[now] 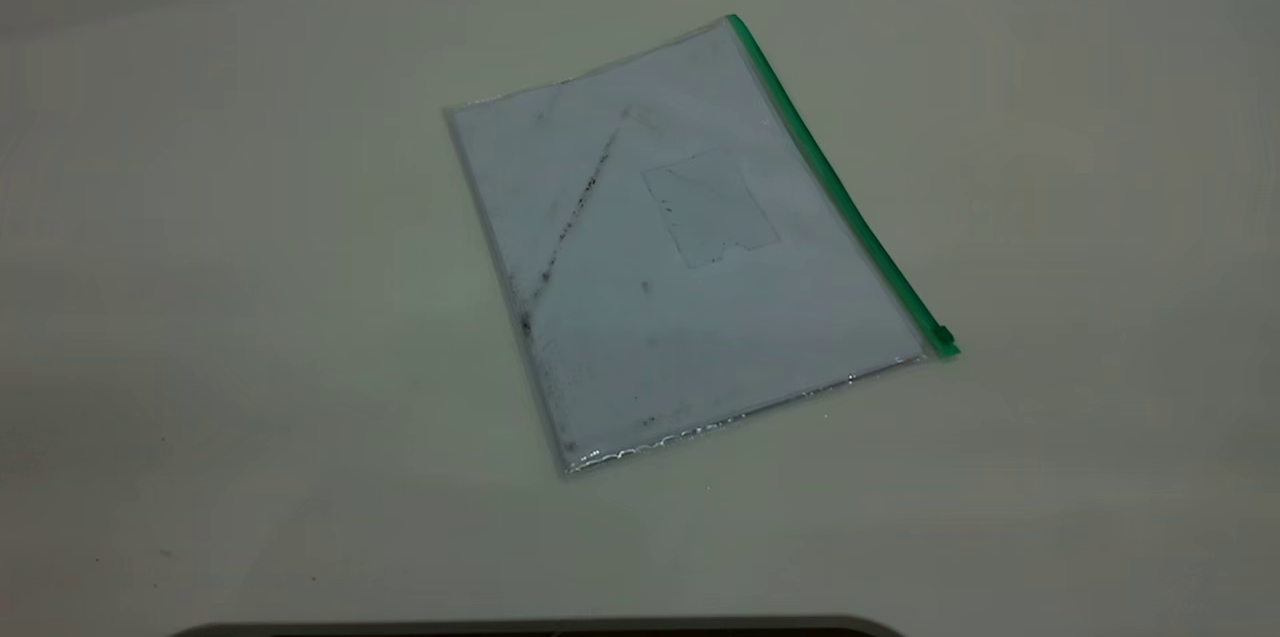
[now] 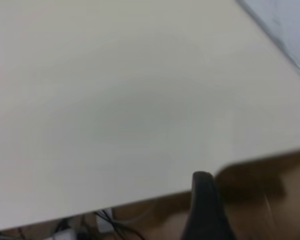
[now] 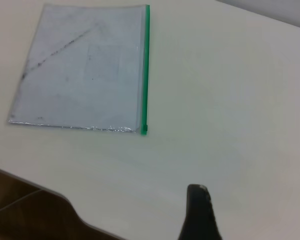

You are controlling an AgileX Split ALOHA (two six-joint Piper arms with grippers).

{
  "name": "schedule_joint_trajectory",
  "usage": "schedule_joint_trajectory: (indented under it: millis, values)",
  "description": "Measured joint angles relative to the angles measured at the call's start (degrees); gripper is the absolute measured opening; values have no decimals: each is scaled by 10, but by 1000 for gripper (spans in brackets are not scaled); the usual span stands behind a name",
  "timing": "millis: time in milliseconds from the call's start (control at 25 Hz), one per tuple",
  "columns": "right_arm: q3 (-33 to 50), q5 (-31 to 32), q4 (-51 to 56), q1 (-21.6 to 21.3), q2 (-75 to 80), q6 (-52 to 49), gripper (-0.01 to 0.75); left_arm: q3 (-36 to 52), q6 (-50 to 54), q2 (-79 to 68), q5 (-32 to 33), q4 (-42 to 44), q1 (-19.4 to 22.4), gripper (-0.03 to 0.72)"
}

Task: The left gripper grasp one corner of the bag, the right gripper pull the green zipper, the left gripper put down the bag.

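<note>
Clear bag [image 1: 680, 257] flat (untouched) on table [image 1: 200, 317].

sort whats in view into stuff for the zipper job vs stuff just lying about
For the job: the bag, the green zipper, the left claw, the right claw.
Just there: the table, cables below its edge.

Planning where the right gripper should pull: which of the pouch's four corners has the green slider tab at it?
The corner of the bag nearest the camera on the exterior view's right, where the green zipper ends in its slider tab. The other three corners show no tab.
</note>
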State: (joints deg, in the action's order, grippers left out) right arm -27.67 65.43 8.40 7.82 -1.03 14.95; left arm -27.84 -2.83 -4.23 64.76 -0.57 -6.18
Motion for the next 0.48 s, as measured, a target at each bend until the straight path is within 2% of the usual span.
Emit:
schedule_joint_trajectory:
  millis: [80, 200, 480]
  values:
    - [0, 0, 0, 0, 0, 0, 585, 0, 10, 24, 0, 6, 34, 581]
    - [0, 0, 0, 0, 0, 0, 585, 0, 24, 49, 1, 14, 61, 581]
    - [0, 0, 0, 0, 0, 0, 585, 0, 28, 53, 2, 11, 67, 581]
